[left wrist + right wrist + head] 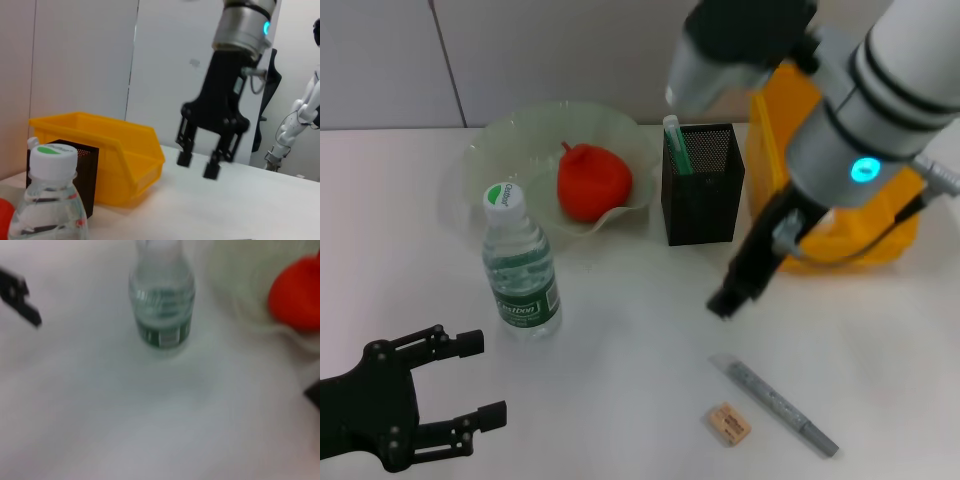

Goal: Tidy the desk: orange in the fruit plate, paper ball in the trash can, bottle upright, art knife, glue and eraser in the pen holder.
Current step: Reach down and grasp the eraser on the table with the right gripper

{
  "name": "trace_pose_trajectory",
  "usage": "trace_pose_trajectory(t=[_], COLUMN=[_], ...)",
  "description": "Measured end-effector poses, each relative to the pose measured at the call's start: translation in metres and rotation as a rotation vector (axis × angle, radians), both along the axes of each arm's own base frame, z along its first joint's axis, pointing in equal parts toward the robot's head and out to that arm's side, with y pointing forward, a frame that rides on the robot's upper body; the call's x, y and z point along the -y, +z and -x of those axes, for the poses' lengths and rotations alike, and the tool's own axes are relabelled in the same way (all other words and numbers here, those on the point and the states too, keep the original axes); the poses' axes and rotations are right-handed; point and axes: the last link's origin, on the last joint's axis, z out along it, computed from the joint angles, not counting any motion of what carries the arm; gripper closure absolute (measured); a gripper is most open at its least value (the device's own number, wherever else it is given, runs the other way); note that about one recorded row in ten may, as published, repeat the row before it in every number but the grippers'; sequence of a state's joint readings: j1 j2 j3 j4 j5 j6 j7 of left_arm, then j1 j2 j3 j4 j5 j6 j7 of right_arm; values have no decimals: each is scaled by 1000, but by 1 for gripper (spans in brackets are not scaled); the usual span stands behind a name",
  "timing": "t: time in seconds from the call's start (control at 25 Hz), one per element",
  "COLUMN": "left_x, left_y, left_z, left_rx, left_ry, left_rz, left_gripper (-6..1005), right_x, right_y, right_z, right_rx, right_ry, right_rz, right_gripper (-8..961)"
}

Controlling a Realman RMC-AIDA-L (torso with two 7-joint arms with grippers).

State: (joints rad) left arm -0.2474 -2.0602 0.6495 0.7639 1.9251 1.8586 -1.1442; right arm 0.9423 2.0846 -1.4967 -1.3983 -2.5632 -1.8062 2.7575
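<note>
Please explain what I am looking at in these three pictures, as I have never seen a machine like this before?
This is a two-armed robot tidying a white desk. One picture looks down from its head; the other two come from cameras on each wrist.

In the head view, the left claw is open and empty, low near the desk's front edge. The right claw hangs open and empty above the desk in front of the pen holder; the left wrist view shows it clearly.

The orange lies in the green fruit plate. The bottle stands upright. The glue stands in the pen holder, beside the yellow trash can. The art knife and eraser lie on the desk. I see no paper ball.
</note>
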Motion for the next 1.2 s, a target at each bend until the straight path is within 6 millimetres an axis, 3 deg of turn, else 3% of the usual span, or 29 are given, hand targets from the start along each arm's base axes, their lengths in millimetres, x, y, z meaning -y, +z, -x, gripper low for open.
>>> trace_pose_trajectory(t=[0.48,0.8,1.2], left_x=[-4,-9,-11], left_y=[3,3,1], left_z=[0,-1,-2], left_rx=[-24,-33,-33], left_ry=[-28,-31,-28], left_rz=[-18,-28,-32], left_gripper=[186,186,186], right_x=[26,22,17], right_y=[-56,-75,-85], right_z=[-25,-43,-49], right_rx=[144,166,195], right_ry=[-104,-159,-150], right_rz=[90,101,93], right_gripper=[418,428,439])
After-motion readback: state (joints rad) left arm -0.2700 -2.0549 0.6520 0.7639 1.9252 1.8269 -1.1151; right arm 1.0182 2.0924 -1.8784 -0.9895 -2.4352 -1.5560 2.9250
